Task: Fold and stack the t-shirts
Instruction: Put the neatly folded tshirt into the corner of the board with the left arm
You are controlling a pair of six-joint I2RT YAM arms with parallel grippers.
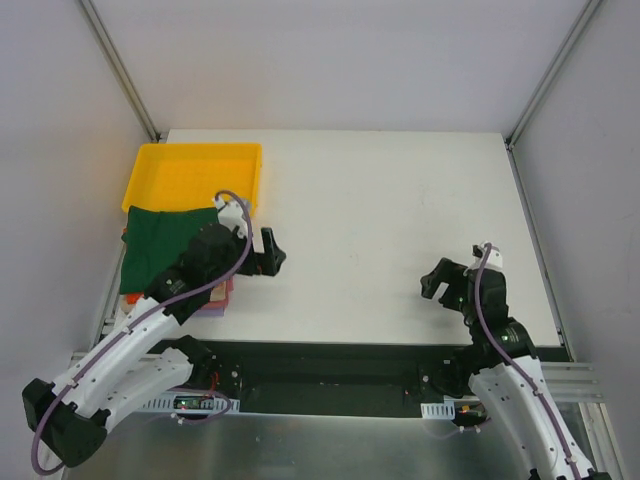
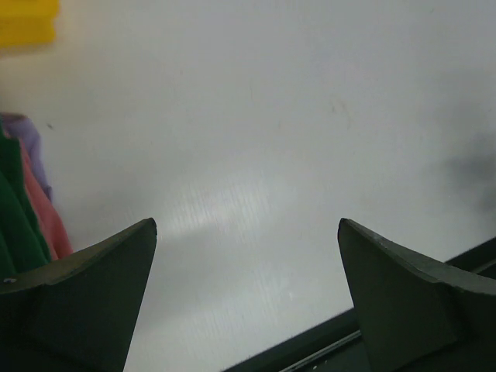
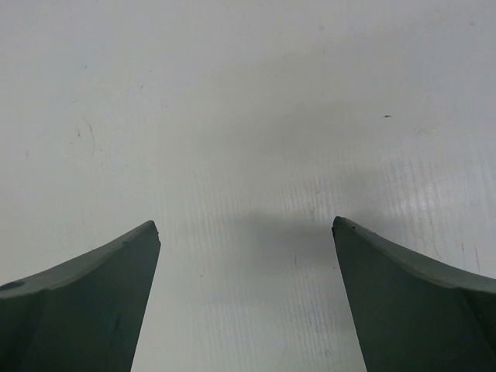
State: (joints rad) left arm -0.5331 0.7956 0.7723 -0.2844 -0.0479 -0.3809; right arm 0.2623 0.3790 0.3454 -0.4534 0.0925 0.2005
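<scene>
**Shirt pile half hidden behind the left arm, both grippers wide open with nothing in them**

The dark green t-shirt (image 1: 158, 240) is seen lying on top of a pile at the left edge of the table (image 1: 380, 200), just in front of the yellow tray (image 1: 190, 170). Its far edge runs right up to the tray's near rim; whether it's lapped over the rim or only touching can't be told from above. The right part of the pile is covered by the left arm (image 1: 150, 315), so only slivers of what's underneath can be made out: an orange-pink layer (image 1: 228, 288) and a lilac layer (image 1: 212, 309) peeking out at the near right corner. How many shirts are stacked there can't be counted.

In the left wrist view the same pile is cut off at the left border. Just strips of green (image 2: 14, 217), orange-pink (image 2: 45, 213) and lilac (image 2: 29, 147) are shown, a bit blurry, with a corner of the tray (image 2: 27, 22) up top.

The left gripper (image 2: 246, 225) is held with its fingers spread wide, only bare table between them, just right of the pile and not touching it. The right gripper (image 3: 245, 225) is spread wide too, over bare table, well apart from the shirts. From above, both grippers are small and dark (image 1: 270, 250) (image 1: 432, 278), so the wrist views had to be relied on.
</scene>
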